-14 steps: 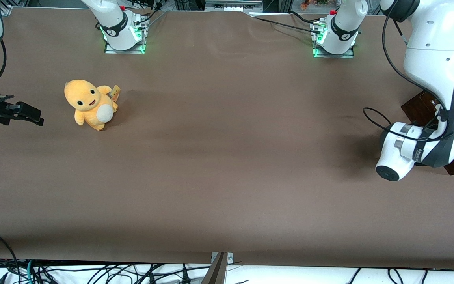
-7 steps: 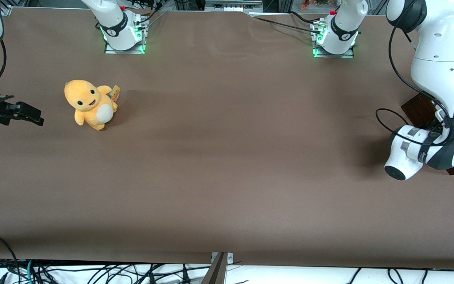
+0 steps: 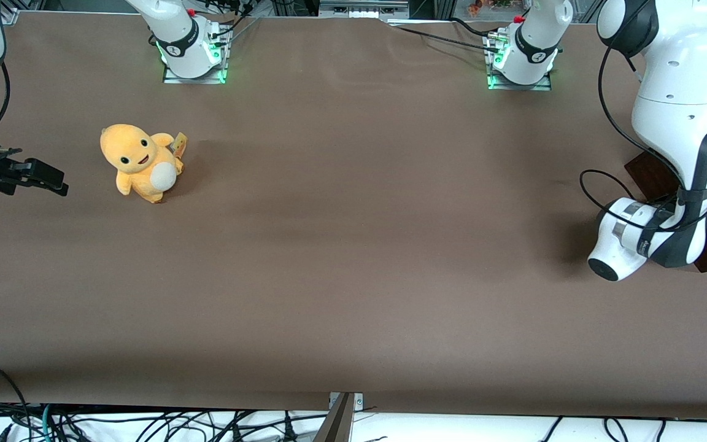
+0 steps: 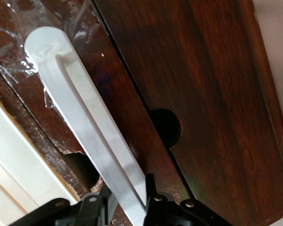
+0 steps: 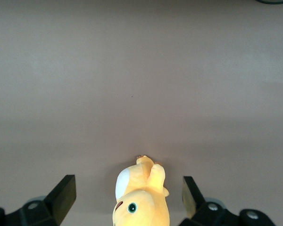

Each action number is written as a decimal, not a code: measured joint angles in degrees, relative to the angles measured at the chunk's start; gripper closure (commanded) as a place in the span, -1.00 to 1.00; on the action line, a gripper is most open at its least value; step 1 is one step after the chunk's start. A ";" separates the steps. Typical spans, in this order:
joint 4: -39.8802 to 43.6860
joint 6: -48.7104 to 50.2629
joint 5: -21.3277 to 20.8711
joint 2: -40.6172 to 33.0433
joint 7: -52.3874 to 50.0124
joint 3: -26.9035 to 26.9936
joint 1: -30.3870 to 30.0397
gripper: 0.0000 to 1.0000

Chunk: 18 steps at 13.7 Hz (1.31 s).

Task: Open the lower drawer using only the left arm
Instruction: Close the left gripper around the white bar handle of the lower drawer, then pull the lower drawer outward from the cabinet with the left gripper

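**Pincer on the white handle, pull along the drawer's own line**

Front view: a wide brown desk (image 3: 353, 245) fills the frame, with cables along its near edge. The left arm (image 3: 676, 123) bends down at the working arm's end of the desk, its wrist low and close to the dark red-brown wood of the lower drawer (image 3: 651, 169), which sits at the desk's edge and is largely covered by the arm. The pincer itself is hidden here. An orange plush toy (image 3: 140, 162) stands well apart from the drawer, toward the parked arm's end. The desk in front of the drawer is bare, so I judge there is ample room to draw it out.

Left wrist view: the drawer front fills the picture, with the long white bar handle (image 4: 85, 127) running across it. The pincer (image 4: 127, 207) sits at one end of that bar, a black finger on each side of it, apparently clamped on the handle. A dark seam beside the handle separates this front from the next dark panel (image 4: 217, 94), which has a round notch at the seam. A pale framed strip (image 4: 14, 160) lies just beside the drawer.

To do this well, the pull should probably run straight out, square to the front; gripping near the bar's end may twist the drawer and bind it against the frame.

Right wrist view: only the plush toy on bare desk.
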<state>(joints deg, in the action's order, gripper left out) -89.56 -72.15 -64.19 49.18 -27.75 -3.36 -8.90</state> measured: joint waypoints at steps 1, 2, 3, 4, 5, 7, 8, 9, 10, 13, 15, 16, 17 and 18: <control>0.07 0.08 0.00 0.01 -0.36 0.00 0.00 0.97; 0.09 0.10 0.01 0.02 -0.45 0.00 0.01 0.97; 0.10 0.10 0.01 0.02 -0.45 -0.02 0.08 0.97; 0.11 0.09 0.01 0.03 -0.44 -0.04 0.32 0.97; 0.12 0.11 0.01 0.08 -0.41 -0.05 0.82 0.97; 0.18 0.11 0.01 0.41 -0.22 -0.03 2.26 0.97; 0.22 0.20 -0.02 0.56 -0.15 0.11 2.93 0.96; 0.24 0.25 -0.02 0.65 -0.03 0.25 3.44 0.96; 0.26 0.27 -0.02 0.71 0.00 0.30 3.82 0.96; 0.25 0.45 -0.02 1.10 0.37 0.46 4.36 0.95; 0.27 0.45 -0.02 1.15 0.73 0.55 4.80 0.95; 0.33 0.45 -0.02 1.18 0.75 0.54 5.16 0.94; 0.41 0.47 -0.02 1.24 0.75 0.53 5.37 0.94; 0.49 0.53 -0.02 1.31 0.76 0.54 5.42 0.94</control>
<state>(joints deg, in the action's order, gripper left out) -89.07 -71.62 -64.22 50.48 -26.99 -2.82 -3.48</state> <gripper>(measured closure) 0.938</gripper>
